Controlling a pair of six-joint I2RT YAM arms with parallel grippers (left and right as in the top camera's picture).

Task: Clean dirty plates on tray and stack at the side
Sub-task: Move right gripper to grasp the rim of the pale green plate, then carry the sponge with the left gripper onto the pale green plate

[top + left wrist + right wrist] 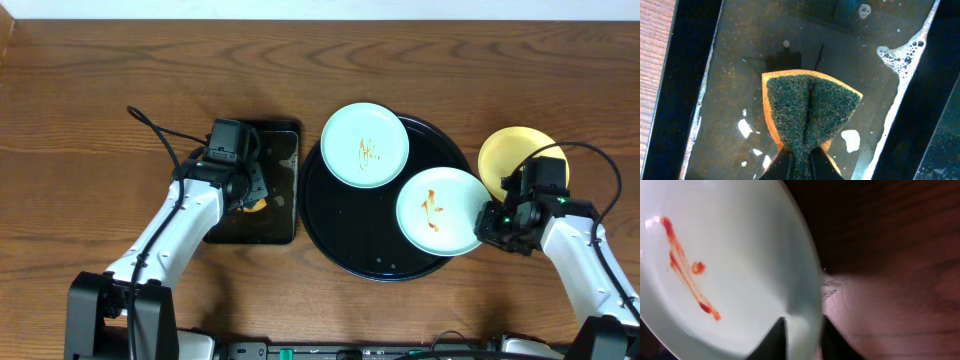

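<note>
Two mint-green plates with orange sauce smears lie on the round black tray [345, 215]: one at its upper left [365, 145], one at its right [440, 210]. A pale yellow plate [512, 155] lies on the table to the right of the tray. My right gripper [490, 222] is closing on the rim of the right mint plate [715, 255], one finger on each side of the rim. My left gripper [801, 165] is shut on a green-and-orange sponge [807, 112], held over the wet rectangular black tray [280, 215].
The rectangular tray [730, 65] holds shallow water with soap foam [900, 50] near its right wall. It stands just left of the round tray. Wooden table surface [100, 100] lies all around.
</note>
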